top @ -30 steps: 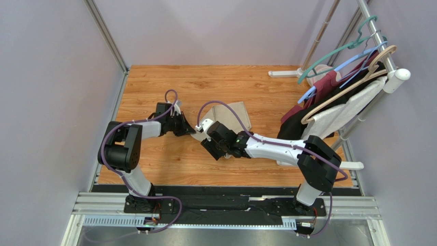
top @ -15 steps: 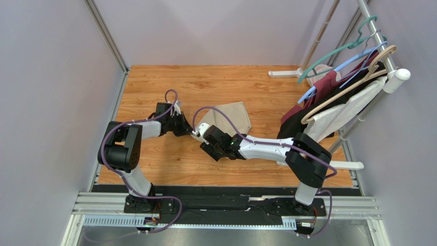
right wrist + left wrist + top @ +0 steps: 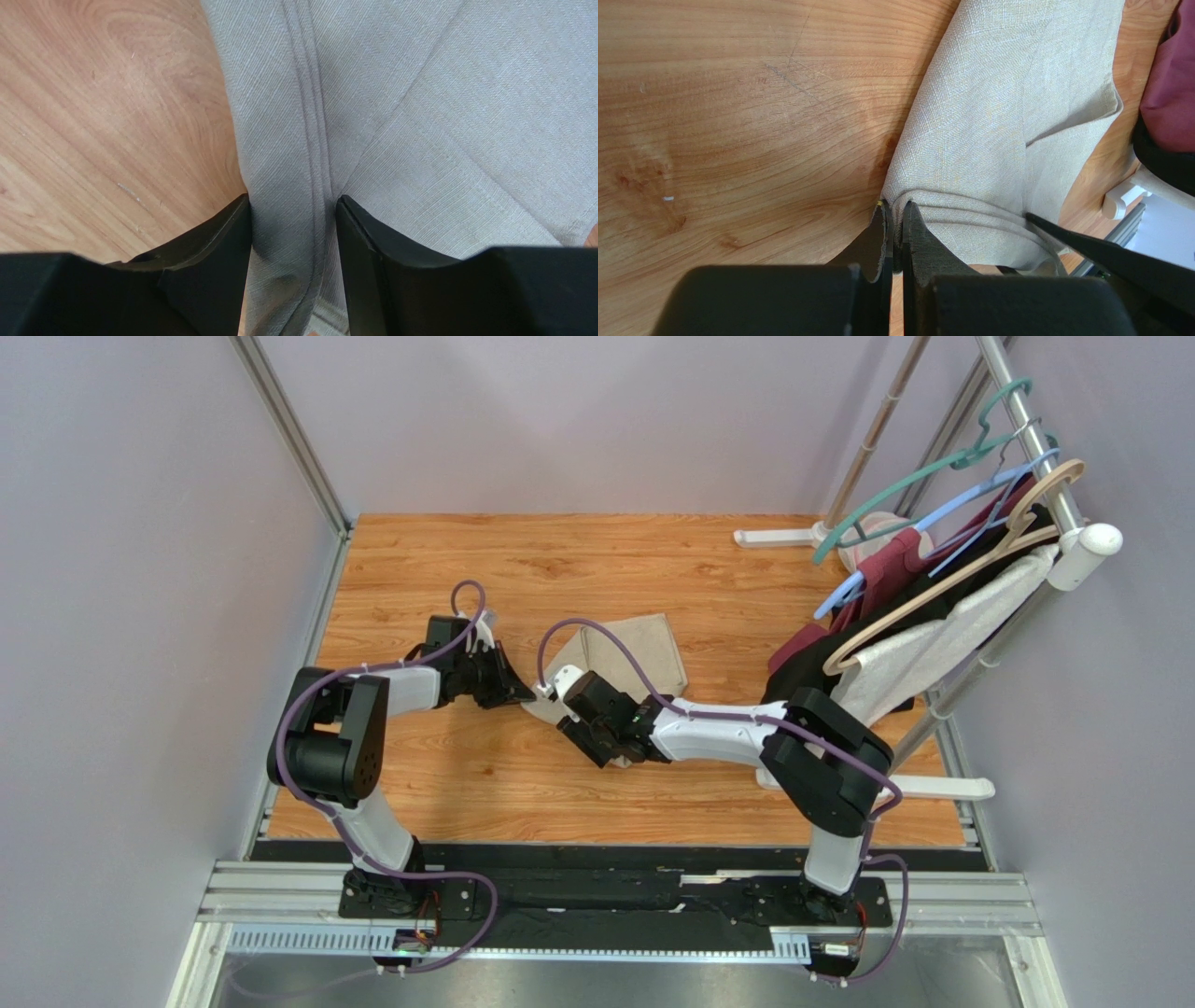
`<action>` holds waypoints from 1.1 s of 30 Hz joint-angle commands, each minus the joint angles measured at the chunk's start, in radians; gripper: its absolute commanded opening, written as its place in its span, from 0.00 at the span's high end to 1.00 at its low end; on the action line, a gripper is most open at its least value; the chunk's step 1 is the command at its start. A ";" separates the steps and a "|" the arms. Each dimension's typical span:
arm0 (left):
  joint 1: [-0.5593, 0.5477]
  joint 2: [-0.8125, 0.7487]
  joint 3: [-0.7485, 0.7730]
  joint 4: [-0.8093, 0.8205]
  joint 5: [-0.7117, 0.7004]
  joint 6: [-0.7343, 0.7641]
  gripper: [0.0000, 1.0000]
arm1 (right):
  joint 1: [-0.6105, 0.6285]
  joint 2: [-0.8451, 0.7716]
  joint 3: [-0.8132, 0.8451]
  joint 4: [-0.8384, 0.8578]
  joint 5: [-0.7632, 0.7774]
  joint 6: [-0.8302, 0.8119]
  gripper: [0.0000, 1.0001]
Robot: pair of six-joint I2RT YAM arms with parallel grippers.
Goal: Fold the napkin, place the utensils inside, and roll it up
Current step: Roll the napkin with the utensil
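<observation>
The light is bright and even and seems to come from above, so the wooden table (image 3: 589,560) shows only small soft shadows under the arms and no glare. From the top everything looks sharp, though the walls (image 3: 140,546) lean outward near the edges. In the wrist views the weave of the napkin (image 3: 990,105) is crisp, while the left gripper (image 3: 894,207) and right gripper (image 3: 293,204) look dark and a bit fuzzy up close.
</observation>
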 commanded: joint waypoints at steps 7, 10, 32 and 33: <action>0.000 0.008 0.021 0.009 0.032 0.025 1.00 | -0.035 0.054 -0.071 0.056 -0.099 0.061 0.71; 0.000 -0.009 0.010 0.015 0.024 0.022 0.98 | -0.050 0.062 -0.089 0.059 -0.162 0.083 0.85; 0.002 -0.452 -0.231 0.104 -0.100 0.014 0.14 | -0.246 0.072 -0.201 0.200 -0.757 0.213 1.00; 0.002 -0.449 -0.238 0.124 -0.088 0.013 0.14 | -0.251 0.081 -0.201 0.201 -0.768 0.219 1.00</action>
